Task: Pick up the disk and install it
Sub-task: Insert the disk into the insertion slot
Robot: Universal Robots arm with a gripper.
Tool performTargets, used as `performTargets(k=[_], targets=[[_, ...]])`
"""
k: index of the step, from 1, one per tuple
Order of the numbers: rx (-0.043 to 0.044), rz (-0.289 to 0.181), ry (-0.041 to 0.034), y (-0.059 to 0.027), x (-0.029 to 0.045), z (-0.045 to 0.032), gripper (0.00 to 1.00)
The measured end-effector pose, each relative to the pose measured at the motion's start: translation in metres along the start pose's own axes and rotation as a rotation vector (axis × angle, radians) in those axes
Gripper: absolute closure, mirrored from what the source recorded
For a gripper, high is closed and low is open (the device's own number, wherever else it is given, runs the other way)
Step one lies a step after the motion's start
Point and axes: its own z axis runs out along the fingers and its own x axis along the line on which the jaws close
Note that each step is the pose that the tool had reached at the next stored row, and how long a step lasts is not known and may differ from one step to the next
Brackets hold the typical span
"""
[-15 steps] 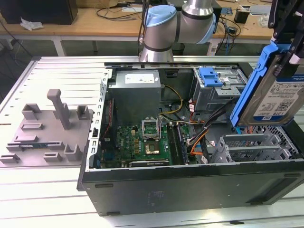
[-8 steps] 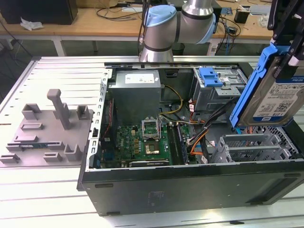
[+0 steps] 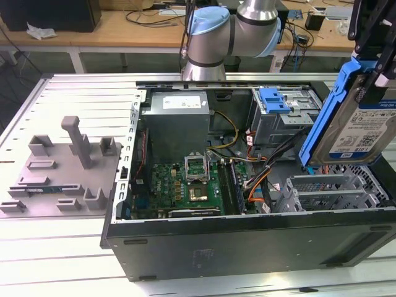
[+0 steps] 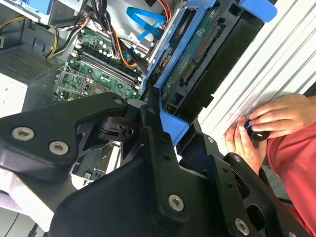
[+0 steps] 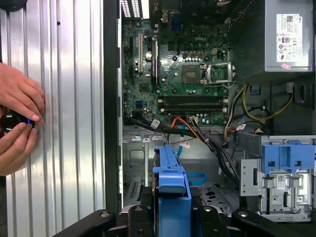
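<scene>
- Ribbed aluminium surface point(image 3: 49, 260) carries the work; wooden benches point(image 3: 124, 28) with cables stand behind it.
- An open computer case point(image 3: 247, 241) lies on its side on the surface, interior facing up.
- Inside the case: green motherboard point(image 3: 185, 185) with an empty processor socket, grey power supply point(image 3: 176, 120) just behind it, and bundled orange, black and yellow cables between the board and the drive cage point(image 3: 278, 120).
- The drive cage sits in the case corner towards the exterior view's right; a blue plastic latch point(image 3: 274, 99) lies on top of it.
- A grey moulded fixture point(image 3: 68, 161) rests on the surface at the exterior view's left, close beside the case.
- The robot arm point(image 3: 229, 31) reaches in from behind the case.
- The gripper point(image 4: 170, 128) has its jaws closed on the disk point(image 3: 356, 124), clamping the blue carrier bracket from both sides.
- The disk is off the surface, tilted on edge, label facing the exterior camera. It hangs over the case's end at the exterior view's right, beside the drive cage and above the perforated metal floor.
- In the first wrist view the carrier's blue edge points down into the case, near the cage.
- A person's hands point(image 5: 17, 123) rest on the surface outside the case wall, holding a small black device point(image 5: 12, 121) with a blue light; a red sleeve point(image 4: 296, 173) shows in the second wrist view.
</scene>
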Motion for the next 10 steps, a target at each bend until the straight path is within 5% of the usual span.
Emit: performTargets(k=[10], targets=[[0.0007,0.001,-0.0001,0.0,0.0022,0.0034,0.63]])
